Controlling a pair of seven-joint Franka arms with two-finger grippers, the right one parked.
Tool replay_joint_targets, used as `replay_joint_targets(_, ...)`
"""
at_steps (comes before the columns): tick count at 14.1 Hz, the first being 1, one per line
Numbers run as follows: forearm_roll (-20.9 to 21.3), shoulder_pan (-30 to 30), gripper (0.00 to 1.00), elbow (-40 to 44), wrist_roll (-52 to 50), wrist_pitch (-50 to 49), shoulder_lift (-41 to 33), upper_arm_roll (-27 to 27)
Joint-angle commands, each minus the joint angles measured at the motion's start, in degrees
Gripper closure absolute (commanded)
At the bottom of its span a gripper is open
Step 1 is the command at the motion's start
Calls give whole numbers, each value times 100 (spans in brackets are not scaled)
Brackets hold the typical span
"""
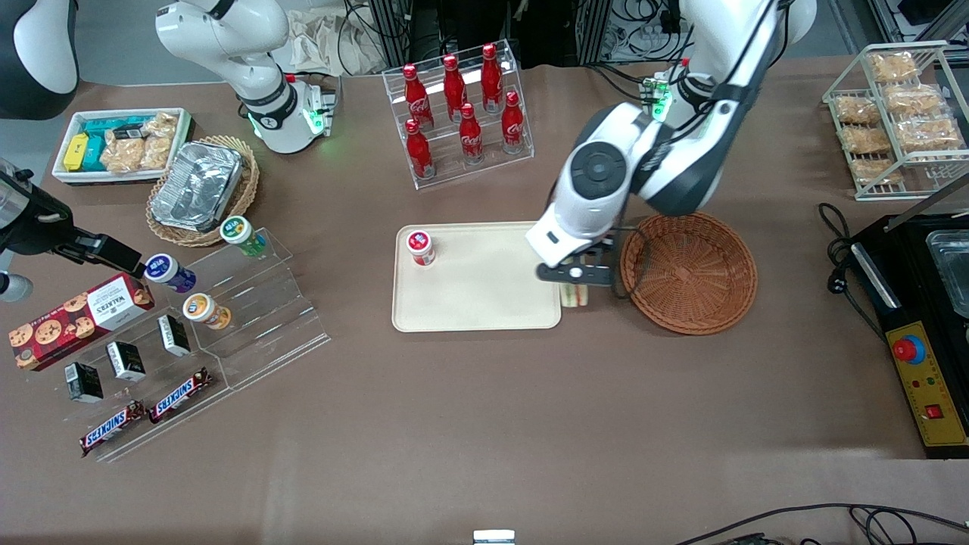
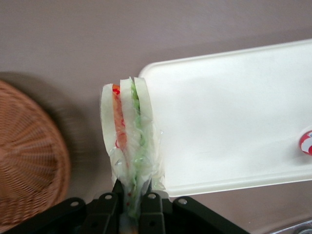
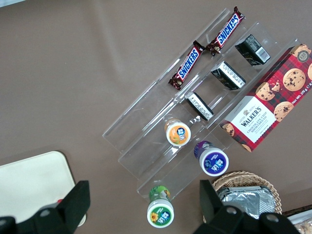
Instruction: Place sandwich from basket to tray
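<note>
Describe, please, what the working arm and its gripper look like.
The left arm has glossy white shells with dark grey joint sections, a round dark grey cap on the wrist housing, and a green light by its base. Its gripper is black, with matte black bolted fingers.

From the front, the arm hides most of the sandwich (image 1: 577, 296); the tool (image 1: 578, 286) covers its top.

I see red cola bottles (image 1: 462, 113) in a clear rack. Snickers bars (image 1: 144, 415) and a Walkers cookie box (image 1: 79, 319) sit toward the parked arm's end of the surface (image 1: 469, 424).
</note>
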Motion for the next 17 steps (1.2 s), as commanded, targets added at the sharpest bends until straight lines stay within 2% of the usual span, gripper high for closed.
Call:
replay_joint_targets(1,13,-219,100,65,-192,380,442,51)
replay_joint_targets(4,-5,-219,100,56,-192,715,829,51)
replay_joint_targets(8,39,-237,100,65,-192,971,997,51)
replay_joint_targets(9,-13,-237,93,65,-201,971,989,51)
replay_joint_targets(10,-48,-228,51,56,-210,953,980,51)
replay_joint_targets(11,-40,-185,3,12,-201,918,971,51)
replay_joint_targets(14,-14,-114,0,-146,-184,839,761,86)
replay_joint_targets(17,66,70,0,90,-113,190,357,164)
